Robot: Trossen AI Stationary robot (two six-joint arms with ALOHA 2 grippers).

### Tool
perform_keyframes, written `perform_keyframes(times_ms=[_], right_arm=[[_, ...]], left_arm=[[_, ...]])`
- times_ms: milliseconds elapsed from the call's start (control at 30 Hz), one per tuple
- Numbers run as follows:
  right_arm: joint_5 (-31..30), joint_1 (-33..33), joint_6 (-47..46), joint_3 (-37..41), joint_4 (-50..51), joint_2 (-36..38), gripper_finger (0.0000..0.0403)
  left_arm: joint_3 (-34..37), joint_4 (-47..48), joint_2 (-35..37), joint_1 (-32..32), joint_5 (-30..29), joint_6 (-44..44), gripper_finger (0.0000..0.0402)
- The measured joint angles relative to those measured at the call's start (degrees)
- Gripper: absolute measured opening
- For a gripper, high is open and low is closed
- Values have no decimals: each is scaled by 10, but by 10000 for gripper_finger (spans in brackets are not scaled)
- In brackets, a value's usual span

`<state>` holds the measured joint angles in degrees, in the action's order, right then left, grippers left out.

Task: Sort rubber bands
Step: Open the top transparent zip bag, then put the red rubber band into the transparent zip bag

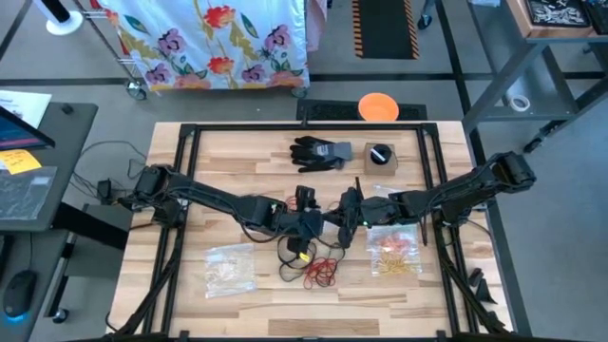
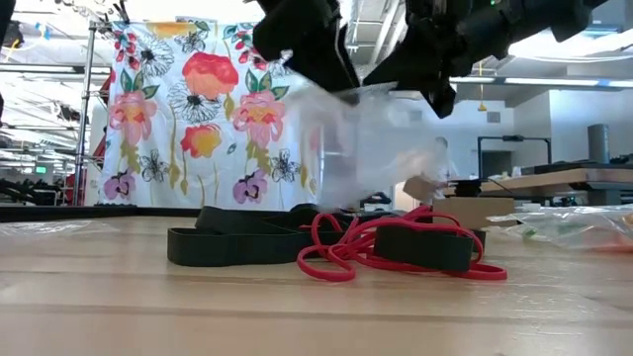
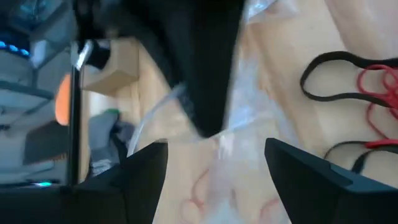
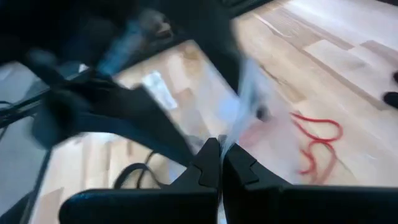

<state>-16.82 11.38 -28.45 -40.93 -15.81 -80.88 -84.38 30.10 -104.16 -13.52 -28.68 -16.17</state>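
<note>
Red rubber bands (image 2: pixel 396 247) and black rubber bands (image 2: pixel 237 242) lie in a loose heap (image 1: pixel 318 271) on the wooden table, near its front middle. Above them hangs a clear plastic bag (image 2: pixel 366 148). My right gripper (image 4: pixel 221 163) is shut on it, coming in from the table's right (image 1: pixel 350 220). My left gripper (image 3: pixel 214 168) stands open right beside the bag, reaching in from the left (image 1: pixel 312 223). Its fingers are spread wide, facing the bag and the right gripper. My right gripper pinches the clear bag's upper edge (image 4: pixel 241 115) between its two shut fingers, slanting down from the table's right. The bag hangs below the fingers, over the heap of bands. My left gripper is next to the bag's other upper edge (image 2: pixel 297 69); I cannot tell whether it touches it.
A clear bag with yellowish bands (image 1: pixel 231 269) lies at the front left. Another with red and orange bands (image 1: pixel 394 252) lies at the front right. A black glove (image 1: pixel 321 152) and a small box (image 1: pixel 380 157) sit toward the far edge.
</note>
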Motion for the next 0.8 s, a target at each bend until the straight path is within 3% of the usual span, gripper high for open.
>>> perform_keyframes(times_ms=[267, 433, 800], right_arm=[[-2, -34, -5, 0, 48, 2, 0], [2, -44, -15, 0, 109, 16, 0], [-78, -74, -16, 1, 234, 86, 0]], left_arm=[[-62, 172, 0, -26, -23, 59, 267], [-79, 224, 1, -38, -30, 107, 267], [-80, 358, 56, -72, -37, 295, 267]])
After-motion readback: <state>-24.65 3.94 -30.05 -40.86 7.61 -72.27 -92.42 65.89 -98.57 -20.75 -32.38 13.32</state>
